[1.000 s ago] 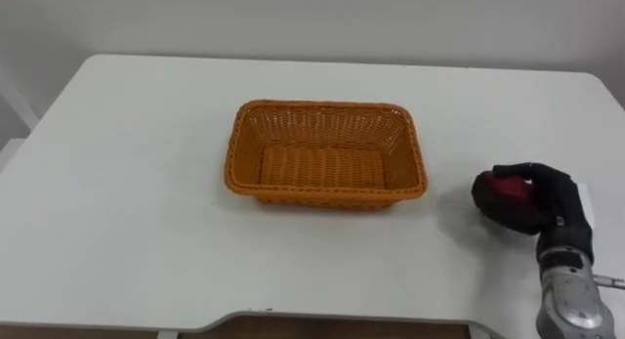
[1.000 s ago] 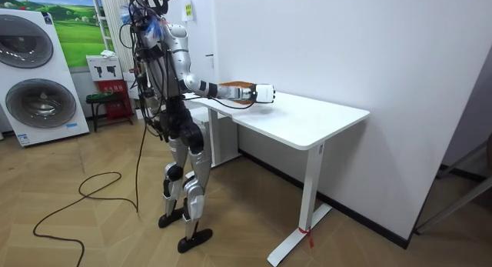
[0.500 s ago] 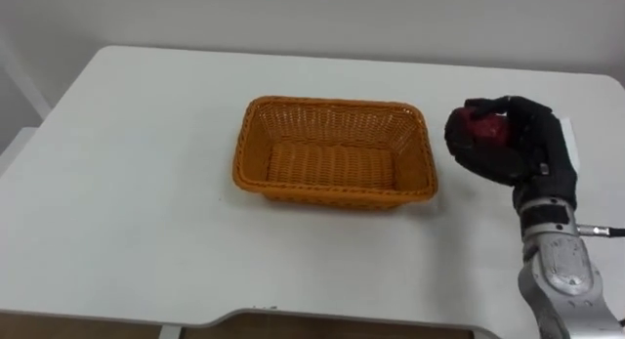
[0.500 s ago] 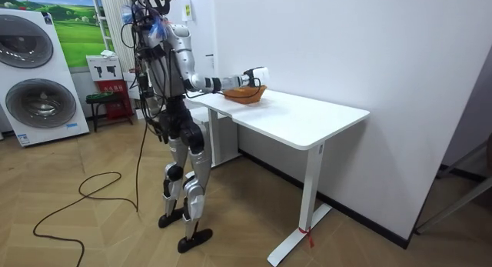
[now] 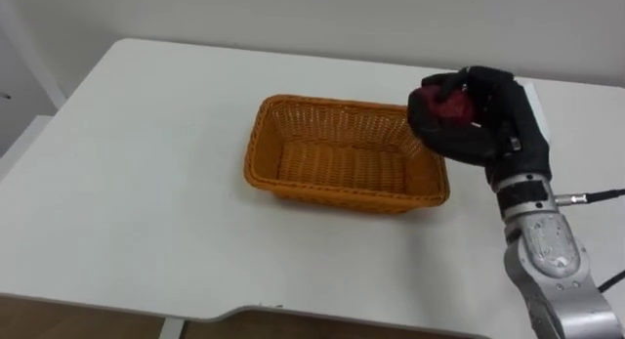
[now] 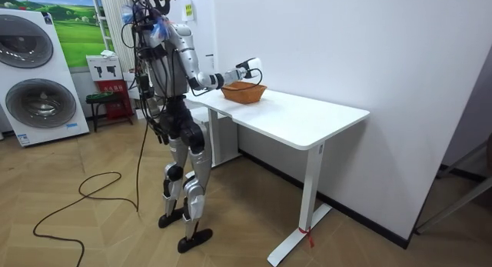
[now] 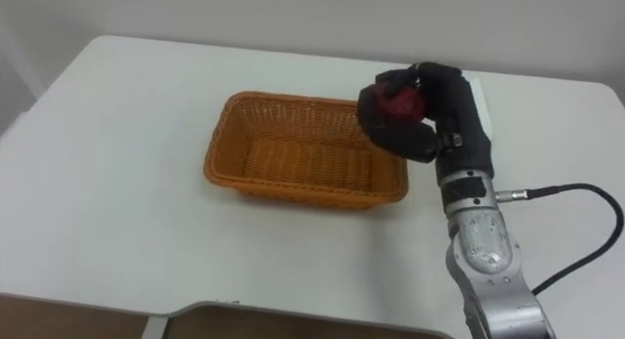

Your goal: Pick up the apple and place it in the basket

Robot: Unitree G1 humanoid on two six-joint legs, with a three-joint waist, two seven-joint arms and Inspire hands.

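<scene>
Black right hand (image 5: 480,124) is what's got the apple (image 5: 451,106), yeah? where's it sitting exactly? – dex

yep; fingers and thumb are curled right round it, so just a patch of dark red peeks out on the far left side of the fist; palm faces left, wrist and the silver forearm run back toward the near right – mol

and is it on the table or up in the air? – dex

up in the air; from the head camera the hand overlaps the far right corner of the orange wicker basket (image 5: 293,188), and the room view shows the same hand (image 6: 247,67) raised above the basket (image 6: 244,92), not resting on it; whether the apple is dead over the inside or just over the rim, can't tell – mol

what about the basket itself? – dex

rectangular, woven, long side running left to right; it sits flat on the white table (image 5: 146,183), roughly central and a bit toward the right – mol

and the robot? – dex

standing upright on the wood floor at the end of the table (image 6: 307,117) on the room view's left, right arm stretched out over the top; a washing machine (image 6: 38,75) stands behind it at the room view's far left – mol
</scene>
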